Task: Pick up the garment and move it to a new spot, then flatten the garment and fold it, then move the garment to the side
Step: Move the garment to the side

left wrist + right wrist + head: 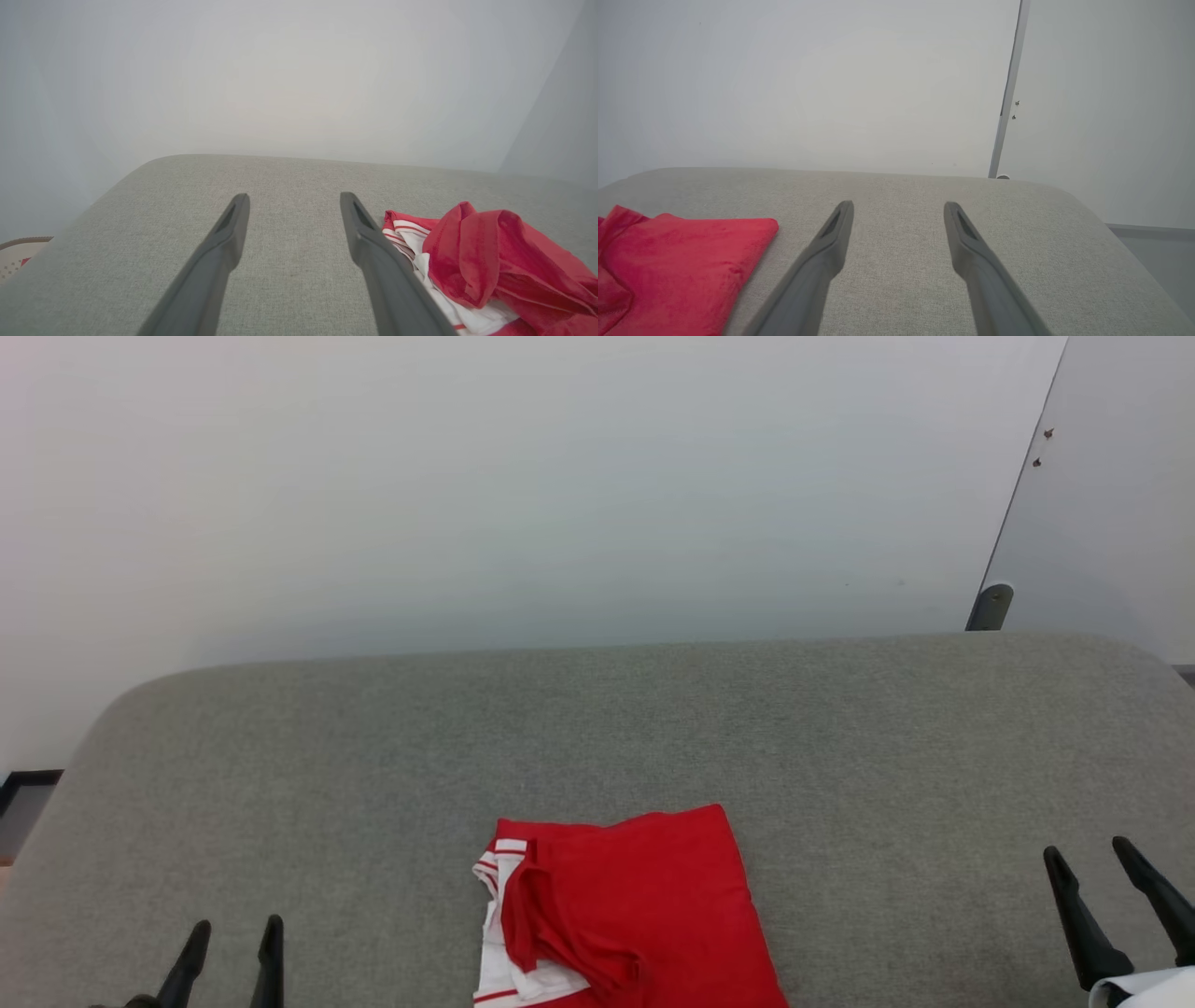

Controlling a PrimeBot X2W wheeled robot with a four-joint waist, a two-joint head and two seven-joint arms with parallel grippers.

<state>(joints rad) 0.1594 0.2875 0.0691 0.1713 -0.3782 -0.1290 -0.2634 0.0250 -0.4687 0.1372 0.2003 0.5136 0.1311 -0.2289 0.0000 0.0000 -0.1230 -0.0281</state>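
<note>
The garment (635, 905) lies folded into a red rectangle on the grey cushioned surface (597, 728), near its front edge at the centre, with white sleeve cloth and red-white striped trim showing along its left side. My left gripper (236, 930) stands open at the lower left, well left of the garment, with nothing in it. In the left wrist view the garment (490, 261) lies just right of the open left gripper (294, 198). My right gripper (1089, 851) stands open at the lower right, empty. The right wrist view shows the garment (677, 261) to the left of the right gripper (899, 206).
A pale wall rises behind the grey surface. A door or panel (1111, 504) with a dark post stands at the back right. A beige perforated basket (18, 254) peeks past the surface's left edge. Floor (1157, 252) shows beyond the right edge.
</note>
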